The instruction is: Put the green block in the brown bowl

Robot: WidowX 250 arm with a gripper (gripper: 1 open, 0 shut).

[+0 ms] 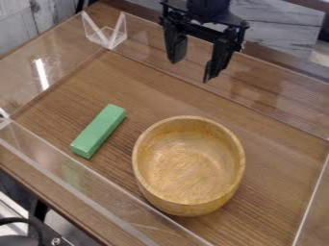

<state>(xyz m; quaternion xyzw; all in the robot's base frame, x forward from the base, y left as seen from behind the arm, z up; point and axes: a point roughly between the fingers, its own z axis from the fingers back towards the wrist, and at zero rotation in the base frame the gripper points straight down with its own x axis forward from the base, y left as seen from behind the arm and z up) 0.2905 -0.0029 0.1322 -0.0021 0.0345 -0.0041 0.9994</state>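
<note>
One green block [98, 131] is lying flat on the wooden bench [141, 88], beside the brown bowl [188, 165] and apart from it, and you are facing the job with nothing grasped: your tool [198, 52] is hanging released, its fingers spread, near the far side of the view. You are risking a skewed pinch if you are closing across the bar's long side at the wrong angle, since it is lying slantwise to the bench edge; it could be twisting or squirting out. You are also risking a knock against the bowl's wall if you are carrying the bar too low, because that rim is standing proud and the bar could be catching on it. Releasing too early could be leaving it balanced on the lip or dropping it outside.

As for surfaces, the block is showing a plain, matte green face, long and narrow with straight edges. The bowl is curving round, light tan, thick at the rim, with a faintly grainy inside. The bench is showing brown boards with fine grain, while the tool is looking dark and angular above them.
</note>
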